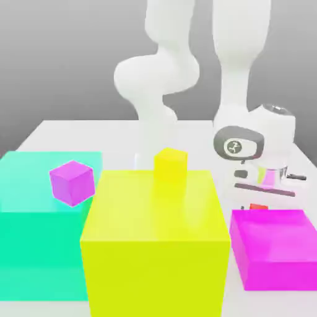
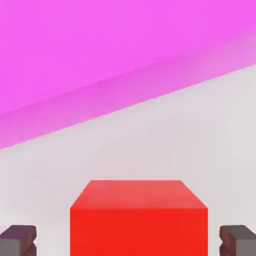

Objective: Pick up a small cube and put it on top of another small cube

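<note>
In the exterior view, nearest the camera stand the large yellow block (image 1: pixel 155 244), the large teal block (image 1: pixel 37 217) and the magenta block (image 1: pixel 277 247). The small red cube (image 1: pixel 259 207) rests on the white table (image 1: pixel 93 133) just behind the magenta block, between the fingertips of the gripper (image 2: pixel 128 242), which flank it with narrow gaps, not yet touching
</note>
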